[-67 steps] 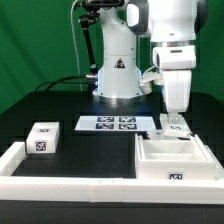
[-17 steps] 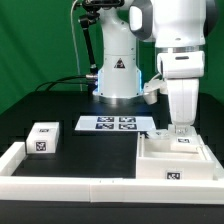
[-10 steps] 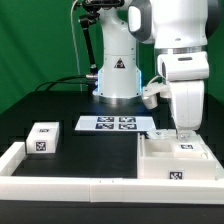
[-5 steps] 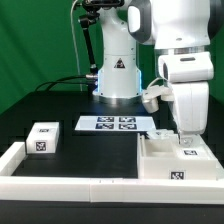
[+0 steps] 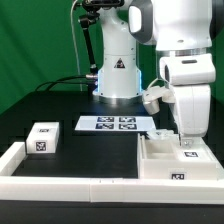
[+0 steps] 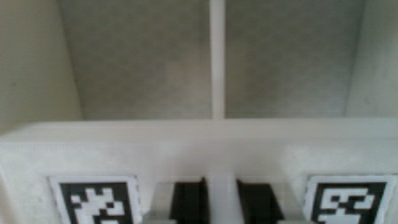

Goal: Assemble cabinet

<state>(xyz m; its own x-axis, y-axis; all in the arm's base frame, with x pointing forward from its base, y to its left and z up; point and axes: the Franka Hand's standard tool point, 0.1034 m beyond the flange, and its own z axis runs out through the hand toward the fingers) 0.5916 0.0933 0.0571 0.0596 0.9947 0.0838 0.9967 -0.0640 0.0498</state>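
No legible words, brand names or nos. in either view; signs and coded tags only.

- **Warning sign:** black triangular warning symbol on my white base column. Pictogram too small to read.
- **Exterior view, black-and-white square tags, no characters:**
  - Four on the marker board.
  - Two on the small drawer block, ext. view's left.
  - One on the front wall of the cabinet body.
  - One on a second block in that body.
- **Wrist view:** two blurred tags on a white part.
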